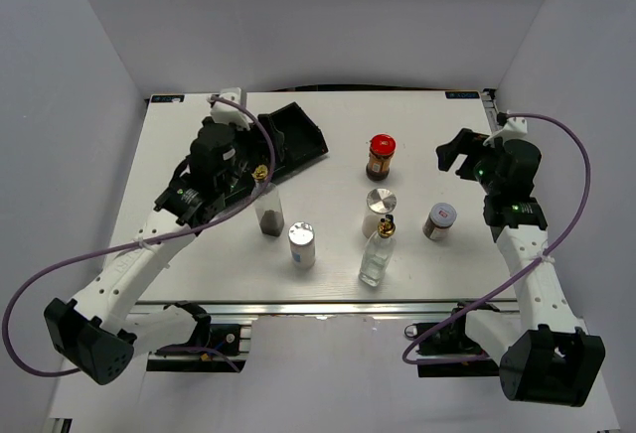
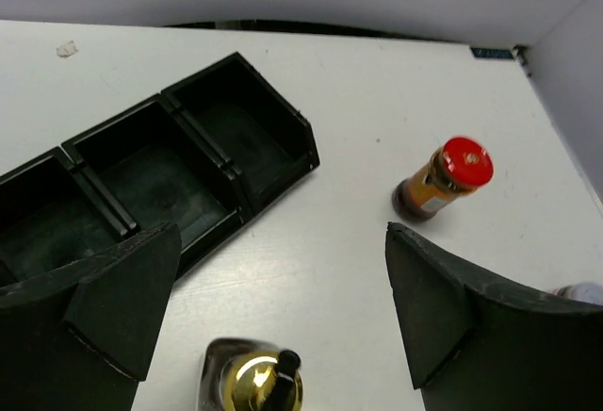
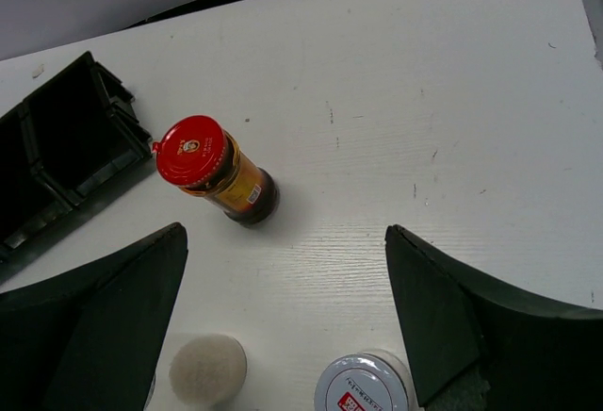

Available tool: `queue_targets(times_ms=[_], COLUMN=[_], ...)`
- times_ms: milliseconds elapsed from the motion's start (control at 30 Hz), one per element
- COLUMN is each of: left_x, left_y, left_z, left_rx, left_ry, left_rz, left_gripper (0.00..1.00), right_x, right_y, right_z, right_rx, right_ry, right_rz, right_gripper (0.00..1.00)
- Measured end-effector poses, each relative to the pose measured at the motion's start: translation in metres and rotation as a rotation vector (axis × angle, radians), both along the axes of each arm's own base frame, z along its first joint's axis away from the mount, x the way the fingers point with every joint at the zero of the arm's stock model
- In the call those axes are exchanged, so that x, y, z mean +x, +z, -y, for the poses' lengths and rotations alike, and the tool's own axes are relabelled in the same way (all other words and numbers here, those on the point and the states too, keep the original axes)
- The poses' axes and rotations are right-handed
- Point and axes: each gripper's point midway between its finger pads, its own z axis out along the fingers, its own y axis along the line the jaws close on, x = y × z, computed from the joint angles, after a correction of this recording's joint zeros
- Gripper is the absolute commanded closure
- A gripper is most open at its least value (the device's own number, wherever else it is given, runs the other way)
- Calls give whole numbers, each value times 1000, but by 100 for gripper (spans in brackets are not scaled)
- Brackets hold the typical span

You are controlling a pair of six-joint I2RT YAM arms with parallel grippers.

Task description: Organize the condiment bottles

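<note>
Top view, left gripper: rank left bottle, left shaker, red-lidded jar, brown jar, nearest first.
1. The left bottle, at the left gripper.
2. The left shaker, toward the near edge.
3. The red-lidded jar, centre, farther back.
4. The brown jar, right side.

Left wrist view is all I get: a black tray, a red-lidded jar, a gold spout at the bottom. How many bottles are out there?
Observer: Six in all, every one standing on the table.
Operator: What does that gold spout belong to?
Observer: A clear glass bottle with something dark settled at its bottom.
Operator: And where is the other arm?
Observer: The right arm is over the table's right side, its jaws open and holding nothing.
</note>
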Motion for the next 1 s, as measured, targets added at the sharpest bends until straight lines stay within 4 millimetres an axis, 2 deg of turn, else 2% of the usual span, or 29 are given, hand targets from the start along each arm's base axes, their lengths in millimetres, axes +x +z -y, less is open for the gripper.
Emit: queue_targets(times_ms=[333, 433, 600, 800, 833, 933, 1000], left_x=[-33, -42, -52, -55, -54, -51, -48], left_y=[-31, -40, -64, -85, -86, -87, -89], left_z=[17, 18, 7, 5, 6, 11, 12], left_rx=[156, 182, 208, 236, 241, 252, 261], left_ry=[-15, -4, 31, 43, 44, 51, 61], left_rz=[-88, -108, -156, -188, -184, -170, -166], left_gripper=[2, 2, 4, 21, 28, 41, 53], right_x=[1, 0, 0, 1, 1, 1, 1], right_y=[-10, -12, -13, -19, -20, -24, -28], right_z=[-10, -11, -11, -18, -20, -22, -23], right_rx=[0, -3, -8, -4, -3, -7, -8], right_ry=[70, 77, 82, 127, 136, 156, 167], right_rz=[-30, -34, -37, -53, -56, -66, -80], right_gripper=[11, 11, 11, 11, 11, 11, 11])
